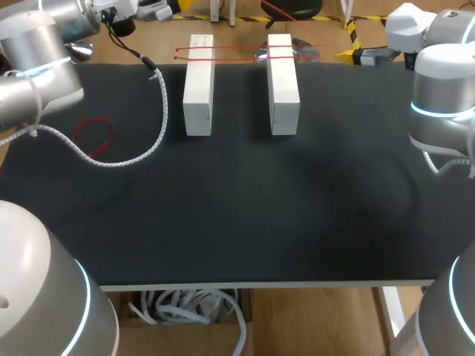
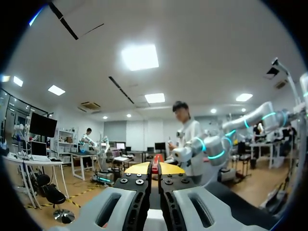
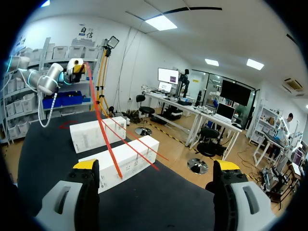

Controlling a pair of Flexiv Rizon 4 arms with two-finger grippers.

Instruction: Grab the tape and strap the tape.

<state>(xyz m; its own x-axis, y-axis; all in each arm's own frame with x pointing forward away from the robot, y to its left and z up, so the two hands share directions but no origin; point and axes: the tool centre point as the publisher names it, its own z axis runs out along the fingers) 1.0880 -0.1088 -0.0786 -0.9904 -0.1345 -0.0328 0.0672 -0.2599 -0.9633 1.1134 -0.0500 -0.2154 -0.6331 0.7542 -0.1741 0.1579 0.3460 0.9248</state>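
Thin red tape [image 1: 237, 50] spans two white rectangular blocks [image 1: 198, 85] on the black cloth tabletop [image 1: 237, 222]. Left gripper [image 2: 154, 167] fingers pinch a separate red strip; right gripper [image 3: 156, 167] fingers gape wide.

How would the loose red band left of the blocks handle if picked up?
Probably floppy: the loose red band lies in a flat, uneven loop. Likely stretchy, since the taut band across the white blocks runs straight. Being thin, it may be hard to pinch.
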